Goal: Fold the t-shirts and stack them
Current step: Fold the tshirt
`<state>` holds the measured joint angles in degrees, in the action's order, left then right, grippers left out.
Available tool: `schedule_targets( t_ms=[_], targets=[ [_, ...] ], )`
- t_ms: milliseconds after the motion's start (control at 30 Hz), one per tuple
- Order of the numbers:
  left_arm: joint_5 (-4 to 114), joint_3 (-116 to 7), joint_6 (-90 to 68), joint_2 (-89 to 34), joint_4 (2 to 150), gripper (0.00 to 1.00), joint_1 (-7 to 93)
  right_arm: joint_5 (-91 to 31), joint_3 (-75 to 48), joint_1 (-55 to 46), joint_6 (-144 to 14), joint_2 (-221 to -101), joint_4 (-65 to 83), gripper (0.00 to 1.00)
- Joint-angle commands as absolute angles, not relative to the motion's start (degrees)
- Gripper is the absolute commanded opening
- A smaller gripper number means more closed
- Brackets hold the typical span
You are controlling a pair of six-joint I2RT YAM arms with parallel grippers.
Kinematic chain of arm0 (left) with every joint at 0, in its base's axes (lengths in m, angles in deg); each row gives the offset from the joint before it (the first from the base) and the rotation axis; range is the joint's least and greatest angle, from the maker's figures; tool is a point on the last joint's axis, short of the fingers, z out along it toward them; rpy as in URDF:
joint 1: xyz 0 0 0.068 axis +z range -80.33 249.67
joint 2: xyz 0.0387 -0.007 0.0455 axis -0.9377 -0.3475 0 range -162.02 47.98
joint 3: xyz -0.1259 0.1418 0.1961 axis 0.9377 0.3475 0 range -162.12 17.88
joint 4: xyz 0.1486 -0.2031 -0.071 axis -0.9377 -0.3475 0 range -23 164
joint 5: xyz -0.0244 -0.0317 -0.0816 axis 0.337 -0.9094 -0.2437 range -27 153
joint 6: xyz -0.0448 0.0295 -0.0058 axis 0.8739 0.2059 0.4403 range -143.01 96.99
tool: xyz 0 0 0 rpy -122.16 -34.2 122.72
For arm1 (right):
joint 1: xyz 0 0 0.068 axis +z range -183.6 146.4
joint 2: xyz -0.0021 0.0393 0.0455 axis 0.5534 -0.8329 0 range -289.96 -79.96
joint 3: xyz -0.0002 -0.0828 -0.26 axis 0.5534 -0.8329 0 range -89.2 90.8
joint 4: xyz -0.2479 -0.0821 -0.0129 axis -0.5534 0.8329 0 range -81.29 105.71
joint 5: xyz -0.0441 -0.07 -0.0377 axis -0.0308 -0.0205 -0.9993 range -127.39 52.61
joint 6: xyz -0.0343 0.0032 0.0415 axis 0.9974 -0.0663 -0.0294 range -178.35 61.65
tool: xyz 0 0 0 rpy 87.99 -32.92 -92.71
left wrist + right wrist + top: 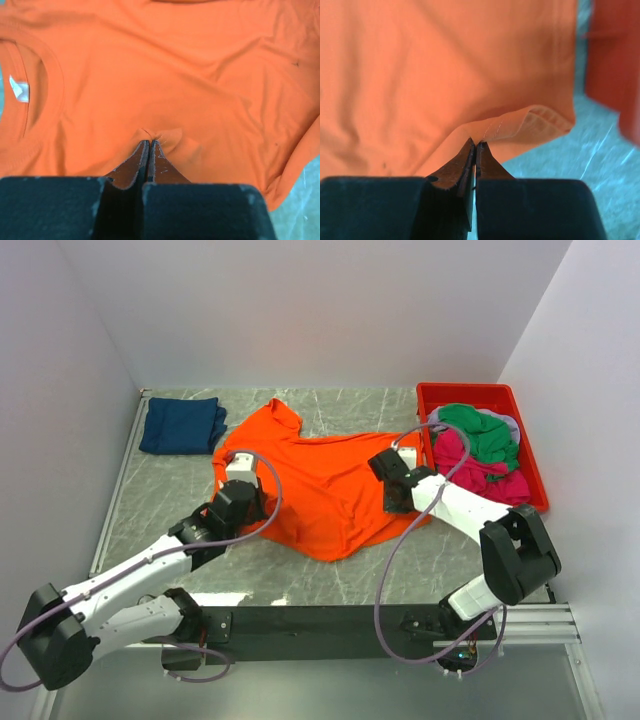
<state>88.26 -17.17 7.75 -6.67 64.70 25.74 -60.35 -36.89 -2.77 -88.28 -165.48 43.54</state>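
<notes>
Bolted along the near edge, a black base rail [320,625] carries both arms. At the far left corner of the marbled grey worktop [160,505] lies a dark navy t-shirt [182,426], folded into a neat rectangle and close to the orange t-shirt.

Next, the left arm [150,580] reaches forward and to the right, its wrist over the left side of the orange t-shirt [320,490]. From the left wrist camera, the left jaws are pressed together on a small pucker of orange cloth, just to the right of the ribbed collar [52,75] and its white label [18,90]. The cloth around the pinch is wrinkled.

The orange t-shirt lies spread but rumpled across the middle of the worktop, between the two arms.

Further right, the right arm [470,510] bends back toward the shirt's right side. Its wrist camera shows the right jaws clamped together on the shirt's stitched hem [530,122], which is raised slightly off the worktop.

At the far right stands a red bin [470,393], close to the orange shirt's edge. It holds a heap of crumpled shirts: a green t-shirt [485,432] on top, a magenta t-shirt [470,468] below it, and a strip of grey cloth [508,423] at the right of the green one.
</notes>
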Motion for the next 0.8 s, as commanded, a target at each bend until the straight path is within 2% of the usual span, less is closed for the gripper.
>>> schedule_targets(
  t_ms=[0,233,767],
  targets=[
    [83.8,-20.3,1.0,-8.6,73.5,0.01,29.2,-61.9,-33.3,-5.2,-85.1,-166.3,39.8,0.0],
    [81.2,-21.8,-2.2,-15.3,78.7,0.01,33.1,-60.2,-30.6,-7.6,-82.6,-169.1,37.3,0.0],
    [73.4,-22.0,-5.5,-21.8,87.6,0.01,43.1,-57.6,-26.9,-12.5,-79.0,-171.9,34.9,0.0]
  ],
)
